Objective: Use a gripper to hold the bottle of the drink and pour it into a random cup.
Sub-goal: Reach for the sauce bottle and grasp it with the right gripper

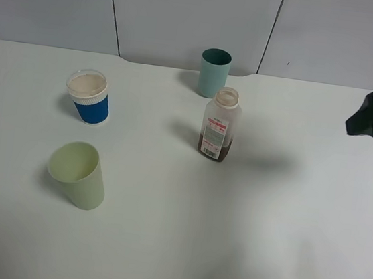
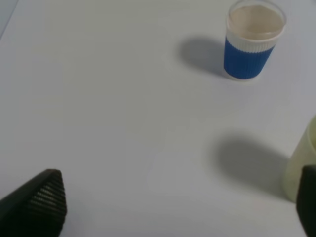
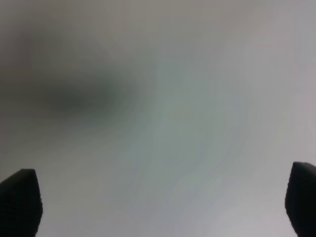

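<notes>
White table (image 1: 242,240): bottle (image 1: 219,124) stands near teal cup (image 1: 214,72); left claw (image 2: 178,197) gapes, right claw (image 3: 162,197), blurred, seemingly too.

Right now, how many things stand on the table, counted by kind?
Cups: 3 (teal cup, blue cup, pale green cup)
Bottles: 1 (bottle)
Total: 4

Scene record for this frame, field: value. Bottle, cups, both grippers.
bottle of the drink: upright, uncapped, brown drink at bottom, centre
teal cup: upright, behind bottle
blue-sleeved cup: lidded, far left
pale green cup: upright, near left
left gripper: open, empty, by pale green cup
right gripper: open, empty, right of bottle
</notes>
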Robot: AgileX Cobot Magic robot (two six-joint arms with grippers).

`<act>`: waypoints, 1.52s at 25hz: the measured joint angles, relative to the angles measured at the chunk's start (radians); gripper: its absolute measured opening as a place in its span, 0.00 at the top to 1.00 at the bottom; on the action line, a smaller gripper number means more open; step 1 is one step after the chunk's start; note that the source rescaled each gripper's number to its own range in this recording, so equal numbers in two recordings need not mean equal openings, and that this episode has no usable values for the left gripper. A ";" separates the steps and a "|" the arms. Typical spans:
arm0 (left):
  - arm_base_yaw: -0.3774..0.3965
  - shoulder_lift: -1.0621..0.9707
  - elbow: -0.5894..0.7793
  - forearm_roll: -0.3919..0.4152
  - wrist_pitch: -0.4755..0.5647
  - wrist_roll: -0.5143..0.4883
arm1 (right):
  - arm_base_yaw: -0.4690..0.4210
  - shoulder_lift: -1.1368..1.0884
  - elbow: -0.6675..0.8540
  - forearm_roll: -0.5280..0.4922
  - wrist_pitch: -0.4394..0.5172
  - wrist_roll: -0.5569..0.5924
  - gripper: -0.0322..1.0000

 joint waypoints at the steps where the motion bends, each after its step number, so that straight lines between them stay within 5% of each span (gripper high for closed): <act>1: 0.000 0.000 0.000 0.000 0.000 0.000 | 0.022 0.018 0.000 -0.011 -0.011 0.000 0.00; 8: 0.000 0.000 0.000 0.000 0.000 0.000 | 0.164 0.160 0.001 -0.059 -0.093 -0.026 0.00; 19: 0.000 0.000 0.000 0.000 0.000 0.000 | 0.314 0.324 0.109 -0.079 -0.356 -0.015 0.00; 30: 0.000 0.000 0.000 -0.001 0.000 0.000 | 0.371 0.327 0.267 -0.603 -0.673 0.423 0.00; 35: 0.000 0.000 0.000 -0.001 0.000 0.000 | 0.371 0.327 0.302 -0.755 -0.912 0.515 0.17; 38: 0.000 0.000 0.000 -0.001 0.000 0.000 | 0.371 0.327 0.303 -0.770 -0.962 0.525 0.28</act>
